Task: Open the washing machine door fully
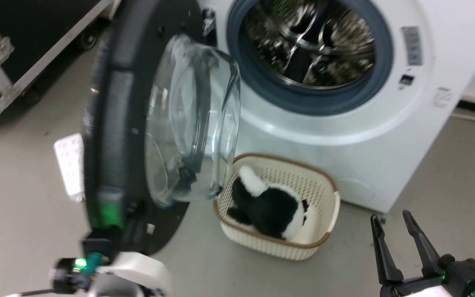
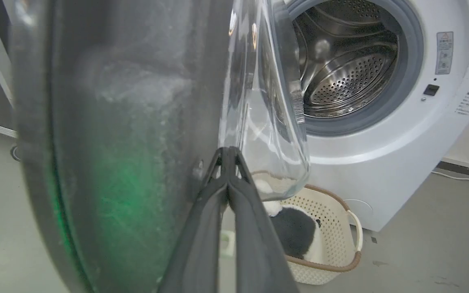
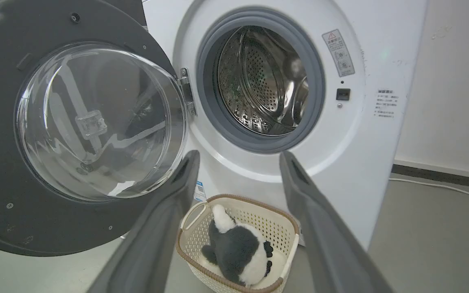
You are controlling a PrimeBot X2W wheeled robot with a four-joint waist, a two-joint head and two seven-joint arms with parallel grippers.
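The washing machine door (image 1: 114,103), a black ring around a clear glass bowl, stands swung out from the white washing machine (image 1: 344,156), edge-on to the head view. Its hinge is left of the steel drum (image 3: 263,81). In the left wrist view my left gripper (image 2: 228,150) is shut, empty, its tips against the door's inner face (image 2: 128,142) beside the glass bowl (image 2: 267,122). My left wrist (image 1: 97,268) sits below the door's lower edge. My right gripper (image 1: 388,215) is open and empty on the floor side, right of the basket; the door (image 3: 75,228) and the right gripper (image 3: 238,156) both appear in its view.
A cream basket (image 1: 320,181) holding a black-and-white plush toy (image 1: 266,206) stands on the floor in front of the machine, just right of the door. A black wheeled case (image 1: 35,53) stands at the far left. A cable (image 3: 442,186) runs along the wall at right.
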